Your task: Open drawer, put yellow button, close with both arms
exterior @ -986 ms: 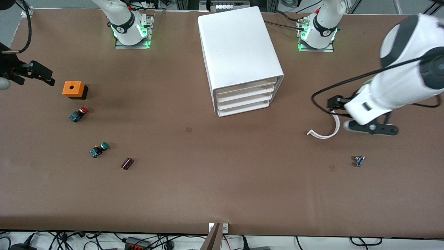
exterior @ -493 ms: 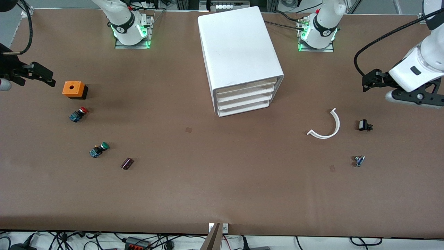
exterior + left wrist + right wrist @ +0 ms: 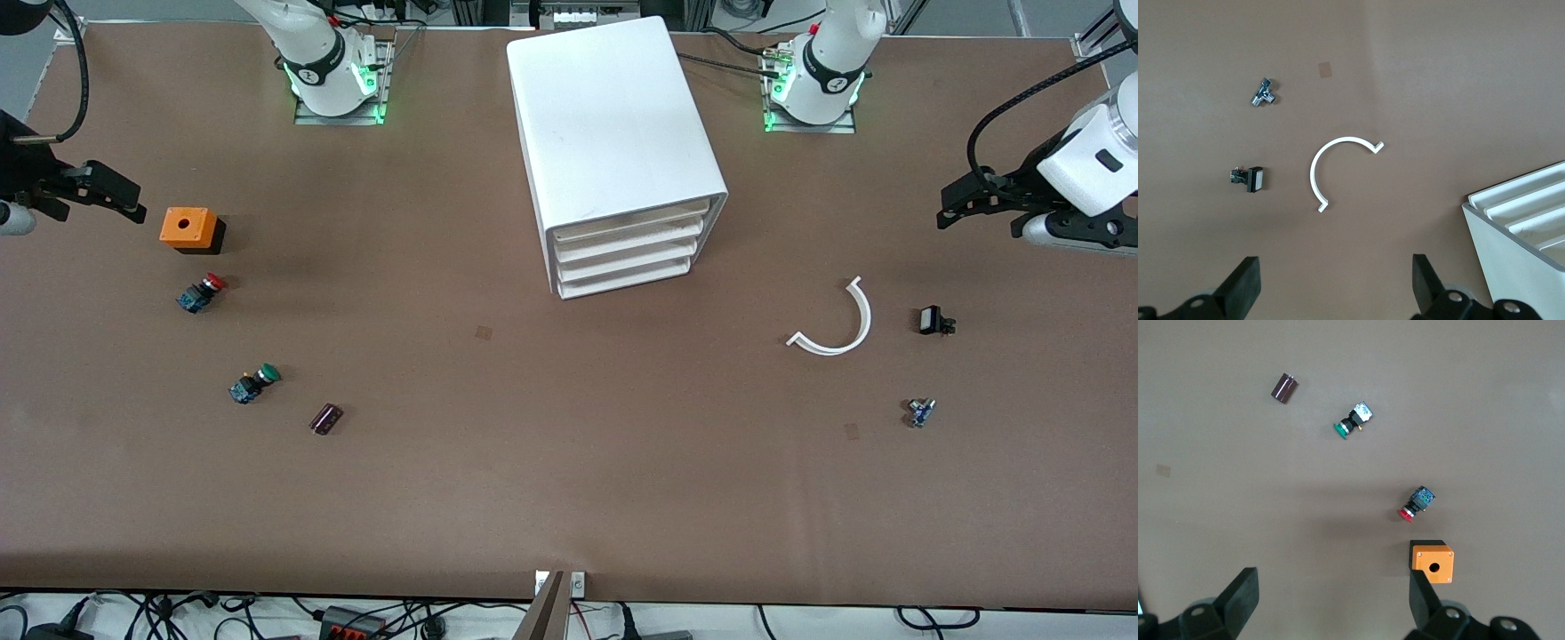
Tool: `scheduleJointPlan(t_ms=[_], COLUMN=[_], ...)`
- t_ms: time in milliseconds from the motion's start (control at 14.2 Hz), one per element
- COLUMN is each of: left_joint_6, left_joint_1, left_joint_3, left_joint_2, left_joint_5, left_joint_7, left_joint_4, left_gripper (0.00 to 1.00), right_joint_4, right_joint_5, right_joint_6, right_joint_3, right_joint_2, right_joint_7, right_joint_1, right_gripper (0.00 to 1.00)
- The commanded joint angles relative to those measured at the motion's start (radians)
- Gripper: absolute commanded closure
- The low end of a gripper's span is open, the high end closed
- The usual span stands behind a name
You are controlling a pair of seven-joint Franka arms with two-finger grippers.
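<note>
The white cabinet (image 3: 613, 133) stands at the table's middle with its four drawers (image 3: 624, 252) all shut; its corner shows in the left wrist view (image 3: 1528, 227). No yellow button shows in any view. My left gripper (image 3: 965, 209) is open and empty, up over the table at the left arm's end; in its wrist view (image 3: 1335, 280) only bare table lies between the fingers. My right gripper (image 3: 116, 200) is open and empty over the right arm's end, beside an orange box (image 3: 188, 228), as its wrist view (image 3: 1331, 593) shows.
A red-capped button (image 3: 201, 292) (image 3: 1416, 503), a green-capped button (image 3: 254, 383) (image 3: 1353, 422) and a dark cylinder (image 3: 325, 419) lie toward the right arm's end. A white curved strip (image 3: 840, 324) (image 3: 1338, 167), a black part (image 3: 933, 321) and a small metal part (image 3: 920, 412) lie toward the left arm's end.
My left arm has risen and swung away from above the white curved strip toward its end of the table, uncovering the black part. The right gripper has hardly moved.
</note>
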Motion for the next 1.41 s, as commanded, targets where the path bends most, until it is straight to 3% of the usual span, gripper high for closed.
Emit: scheduleJointPlan(t_ms=[0, 1338], left_joint_6=[-0.026, -0.082], left_joint_1=[-0.002, -0.013], left_joint_3=[0.000, -0.011], left_joint_2=[0.006, 0.020], left_joint_5=[-0.016, -0.012], left_joint_7=[0.018, 0.015], left_joint_4=[0.033, 0.078], left_gripper=[0.00, 0.00], right_joint_4=[-0.017, -0.017], right_joint_5=[0.000, -0.002], right_joint_6=[0.012, 0.013], right_joint_3=[0.009, 0.009], right_joint_2=[-0.015, -0.001], right_joint_7=[-0.007, -0.010], right_joint_1=[-0.009, -0.010], right_gripper=[0.00, 0.00])
